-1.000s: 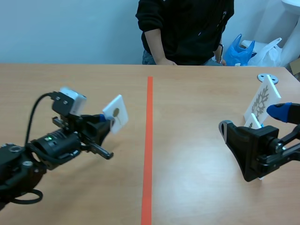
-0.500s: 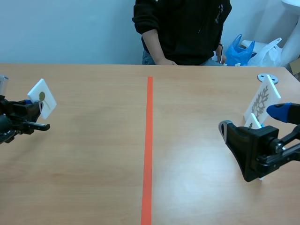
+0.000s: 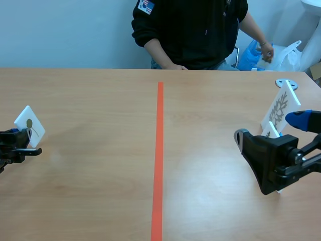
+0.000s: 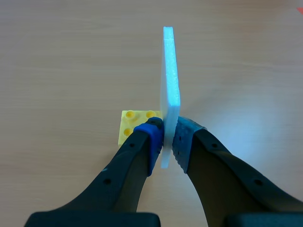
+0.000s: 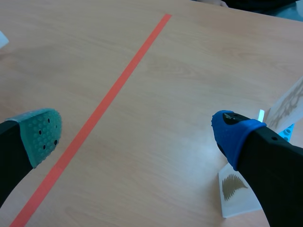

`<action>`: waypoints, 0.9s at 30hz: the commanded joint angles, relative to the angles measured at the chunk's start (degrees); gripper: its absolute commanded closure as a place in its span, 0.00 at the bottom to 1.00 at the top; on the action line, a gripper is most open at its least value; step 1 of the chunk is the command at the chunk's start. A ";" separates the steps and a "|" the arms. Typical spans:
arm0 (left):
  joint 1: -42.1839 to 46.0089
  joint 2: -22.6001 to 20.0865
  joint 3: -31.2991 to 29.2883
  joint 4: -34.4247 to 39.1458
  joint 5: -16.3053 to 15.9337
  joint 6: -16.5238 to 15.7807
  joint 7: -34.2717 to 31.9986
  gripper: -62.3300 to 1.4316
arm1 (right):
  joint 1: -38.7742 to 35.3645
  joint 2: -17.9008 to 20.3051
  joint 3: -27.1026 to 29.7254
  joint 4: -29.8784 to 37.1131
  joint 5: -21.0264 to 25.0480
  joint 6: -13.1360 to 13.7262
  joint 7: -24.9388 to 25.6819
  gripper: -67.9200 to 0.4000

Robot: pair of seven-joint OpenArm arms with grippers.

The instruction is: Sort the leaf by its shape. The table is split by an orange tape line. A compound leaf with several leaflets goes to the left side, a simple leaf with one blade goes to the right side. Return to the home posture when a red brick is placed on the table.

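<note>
One white leaf card (image 3: pixel 29 126) with a single-blade leaf is clamped edge-on in the left gripper (image 4: pixel 166 137) at the counter's (image 3: pixel 100 175) far left, just beside one yellow brick (image 4: pixel 130 125). The right gripper (image 5: pixel 137 135) is spread apart, holding nothing, near two more cards right of the one orange tape line (image 3: pixel 158 160): a tall card (image 3: pixel 280 108) and a small card (image 5: pixel 236 194).

Wooden table (image 3: pixel 100 196), split from 12 to 6 o'clock by an orange tape line (image 3: pixel 158 160), carries at 3 o'clock a tall leaf card (image 3: pixel 280 108) standing tilted, a smaller leaf card (image 3: pixel 271 129) just beside it, and at 2 o'clock a metal disc (image 3: pixel 286 84) lying flat.
</note>
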 commanded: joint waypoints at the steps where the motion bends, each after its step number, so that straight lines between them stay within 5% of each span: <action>1: -0.50 -0.35 -0.37 -0.07 0.00 -0.11 -0.98 0.87 | 0.68 0.13 0.61 0.35 0.61 -0.02 0.81 0.00; 13: -0.48 -0.35 -0.37 -3.28 0.00 -0.15 -2.45 0.84 | 0.68 0.13 0.61 0.35 0.61 -0.02 0.81 0.00; 17: -0.48 -0.35 -0.37 -3.28 0.00 -0.15 -2.45 0.65 | 0.66 0.13 0.61 0.35 0.61 -0.02 0.61 0.00; 22: -0.48 -0.39 -0.37 -3.19 0.00 -0.15 -2.99 0.55 | 0.66 0.13 0.61 0.35 0.63 -0.02 0.61 0.00; 27: -0.44 -0.57 -0.68 -2.12 -0.02 -0.22 -6.47 0.27 | 0.66 0.13 0.61 0.35 0.63 -0.02 0.59 0.00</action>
